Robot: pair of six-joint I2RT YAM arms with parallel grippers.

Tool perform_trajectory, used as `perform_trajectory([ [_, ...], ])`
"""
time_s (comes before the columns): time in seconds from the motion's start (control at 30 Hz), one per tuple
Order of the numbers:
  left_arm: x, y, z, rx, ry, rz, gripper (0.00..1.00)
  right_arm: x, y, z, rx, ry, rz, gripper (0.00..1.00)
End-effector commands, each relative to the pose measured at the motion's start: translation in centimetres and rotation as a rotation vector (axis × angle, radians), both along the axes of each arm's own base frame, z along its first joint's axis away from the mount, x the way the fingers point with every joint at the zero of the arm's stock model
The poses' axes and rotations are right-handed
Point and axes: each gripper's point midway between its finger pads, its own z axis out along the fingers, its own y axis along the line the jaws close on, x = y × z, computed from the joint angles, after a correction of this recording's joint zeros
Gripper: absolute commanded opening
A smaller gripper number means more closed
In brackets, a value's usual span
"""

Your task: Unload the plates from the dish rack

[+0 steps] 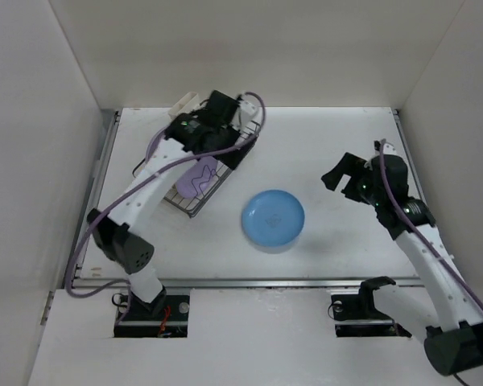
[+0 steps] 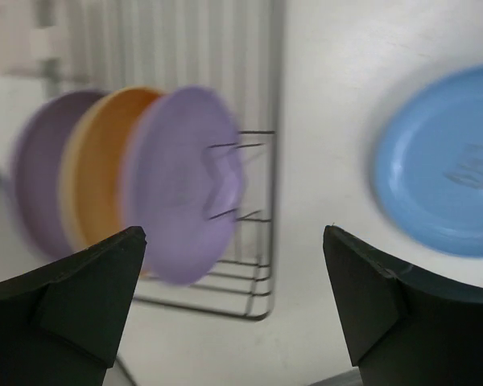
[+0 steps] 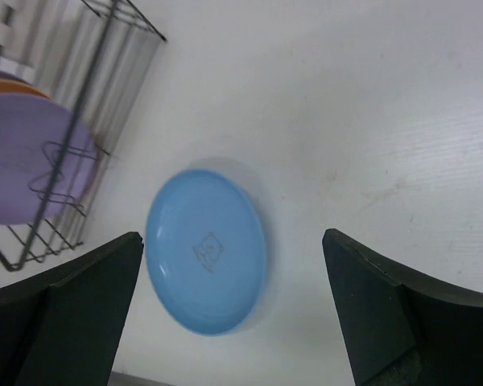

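White table [image 1: 338, 137], white walls on three sides. Blue plate [image 1: 273, 219] lies flat mid-table; I cannot read its centre stamp. Dish rack [image 1: 191, 208] stands far left, under my left arm. Overhead shows only one lavender plate [image 1: 197, 178] in it. The left wrist view shows three on edge, a tan-yellow plate [image 2: 105, 169] between two lavender. Left gripper [image 2: 233, 297]: spread, empty, by the rack. Right gripper [image 3: 233, 305]: spread, empty, right of the blue plate.

Robotics lab test cell: a white tabletop [image 1: 338, 145] boxed by bare white panels [image 1: 249, 48], left arm [image 1: 141, 197] and right arm [image 1: 439, 269] bolted at its near edge, purple cable [image 1: 154, 147] trailing, dish rack [image 1: 195, 205] and blue plate [image 1: 273, 219] laid out.
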Motion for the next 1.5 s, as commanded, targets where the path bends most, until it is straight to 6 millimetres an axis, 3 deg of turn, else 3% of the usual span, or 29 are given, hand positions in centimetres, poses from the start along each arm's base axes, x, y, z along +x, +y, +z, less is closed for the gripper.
perform_trajectory([
  [0.0, 1.0, 8.5, 3.3, 0.149, -0.104, 0.214, 0.91, 0.7, 1.1, -4.6, -0.002, 0.162, 0.039, 0.99],
  [0.07, 1.0, 10.9, 2.3, 0.224, -0.074, 0.244, 0.91, 1.1, 1.1, -6.1, -0.049, 0.22, 0.019, 0.99],
  [0.13, 1.0, 11.6, 0.9, 0.261, -0.04, 0.238, 0.91, 1.2, 0.9, -8.5, -0.117, 0.292, 0.002, 0.99],
  [0.23, 0.9, 12.2, -1.0, 0.296, 0.001, 0.237, 0.89, 1.3, 0.9, -9.4, -0.186, 0.302, -0.02, 0.99],
  [0.5, 3.3, 12.9, -4.6, 0.312, 0.049, 0.276, 0.73, 1.0, 1.9, -9.9, -0.192, 0.285, 0.0, 0.99],
  [0.7, 5.2, 13.8, -5.6, 0.33, 0.048, 0.329, 0.66, 0.9, 2.4, -10.1, -0.184, 0.279, 0.018, 0.99],
  [0.83, 5.3, 13.5, -6.3, 0.333, 0.069, 0.321, 0.38, 0.7, 2.5, -10.4, -0.183, 0.289, 0.026, 0.99],
  [0.87, 5.3, 13.5, -6.3, 0.328, 0.069, 0.328, 0.24, 0.7, 2.5, -10.4, -0.182, 0.289, 0.026, 0.99],
  [0.9, 5.0, 13.6, -6.3, 0.335, 0.08, 0.327, 0.18, 0.7, 2.5, -10.4, -0.182, 0.289, 0.026, 0.99],
  [1.03, 5.3, 14.8, -4.9, 0.372, 0.027, 0.379, 0.0, 0.7, 3.4, -9.6, -0.176, 0.252, 0.073, 0.99],
  [1.2, 4.4, 15.7, -0.7, 0.354, -0.05, 0.411, 0.0, 0.2, 5.6, -8.3, -0.16, 0.2, 0.191, 0.99],
  [1.47, 2.4, 14.1, 4.7, 0.223, -0.097, 0.348, 0.0, -0.7, 9.7, -3.8, -0.125, 0.048, 0.393, 0.99],
])
